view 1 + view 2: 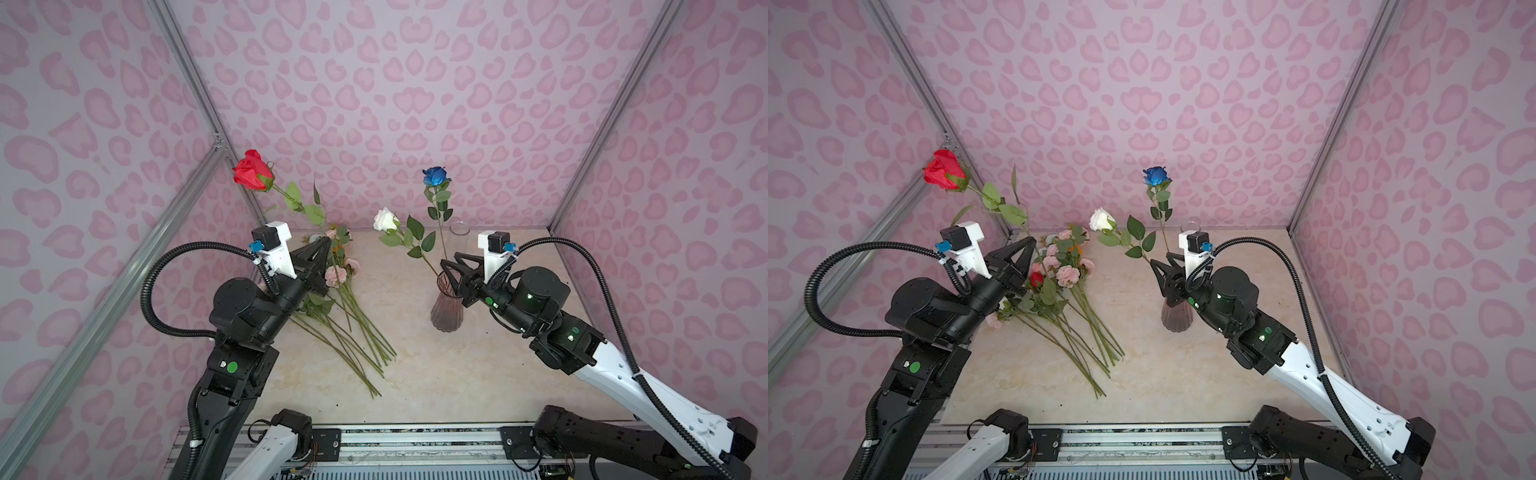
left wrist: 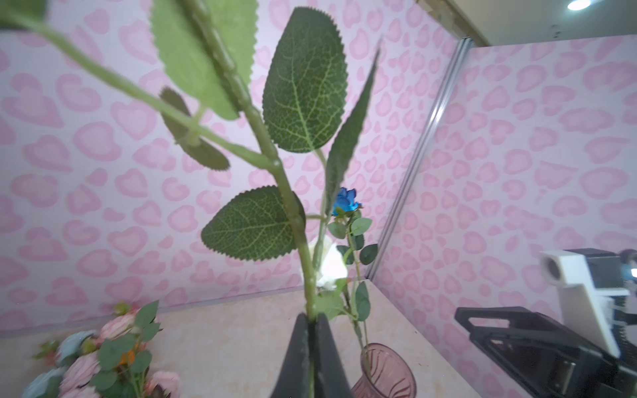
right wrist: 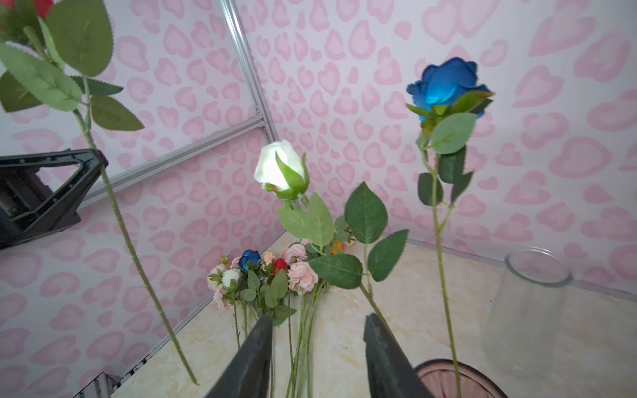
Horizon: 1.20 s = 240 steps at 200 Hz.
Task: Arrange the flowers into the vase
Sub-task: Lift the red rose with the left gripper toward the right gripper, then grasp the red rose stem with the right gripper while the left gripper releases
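My left gripper [image 1: 328, 243] [image 2: 312, 320] is shut on the green stem [image 2: 306, 262] of a red rose [image 1: 251, 171] [image 1: 943, 170]. It holds the rose up over the left of the table, head tilted toward the back left corner. A ribbed pink vase [image 1: 446, 309] [image 1: 1177, 318] [image 3: 458, 379] stands right of centre. A white rose [image 1: 385, 219] [image 3: 279, 165] and a dark blue rose [image 1: 435, 176] [image 3: 444, 82] stand in it. My right gripper [image 1: 451, 259] [image 3: 317, 318] hangs open just above the vase's rim. The white rose's stem runs along the outside of one finger. Nothing sits between the fingers.
A pile of several flowers [image 1: 345, 291] [image 3: 272, 272], pink, red, blue and white, lies on the marble table left of centre, stems pointing to the front. A clear glass vase [image 1: 460, 228] [image 3: 527, 310] stands at the back right. Pink patterned walls close in three sides.
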Each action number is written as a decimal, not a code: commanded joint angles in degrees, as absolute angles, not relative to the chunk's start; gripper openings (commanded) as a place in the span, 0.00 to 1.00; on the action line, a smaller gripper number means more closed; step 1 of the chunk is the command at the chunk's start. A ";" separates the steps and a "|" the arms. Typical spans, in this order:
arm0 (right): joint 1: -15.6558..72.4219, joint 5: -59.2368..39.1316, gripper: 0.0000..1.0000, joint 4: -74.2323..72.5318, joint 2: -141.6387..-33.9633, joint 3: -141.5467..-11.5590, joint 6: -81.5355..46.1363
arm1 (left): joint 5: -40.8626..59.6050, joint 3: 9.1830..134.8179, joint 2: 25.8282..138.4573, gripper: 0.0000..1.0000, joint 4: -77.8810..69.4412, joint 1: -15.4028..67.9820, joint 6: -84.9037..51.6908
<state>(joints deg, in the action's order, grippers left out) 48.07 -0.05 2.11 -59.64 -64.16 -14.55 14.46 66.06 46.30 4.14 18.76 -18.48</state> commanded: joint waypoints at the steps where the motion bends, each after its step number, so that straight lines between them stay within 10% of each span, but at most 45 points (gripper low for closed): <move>1: 51.19 -1.51 0.49 2.89 -62.28 -67.73 -11.72 | 21.13 69.37 49.26 0.03 -0.31 22.77 -19.09; 97: 54.67 -9.60 0.57 2.19 -71.28 -78.10 -14.27 | 15.92 78.14 62.20 0.03 -3.43 40.81 -14.91; 160: 54.63 -7.31 0.06 -0.85 -72.15 -77.20 -15.60 | 13.84 77.43 62.32 0.04 -3.08 41.67 -14.07; 179: 54.71 -5.91 0.00 -1.14 -71.81 -76.82 -14.97 | 13.06 77.43 62.27 0.15 -2.70 41.71 -13.74; 208: 54.79 -3.53 0.00 -1.39 -71.28 -76.35 -13.60 | 10.45 75.34 61.01 0.64 -2.07 41.73 -13.30; 240: 54.78 0.61 0.00 -0.58 -70.11 -76.79 -9.99 | 4.22 73.21 56.20 0.71 -0.23 41.73 -10.87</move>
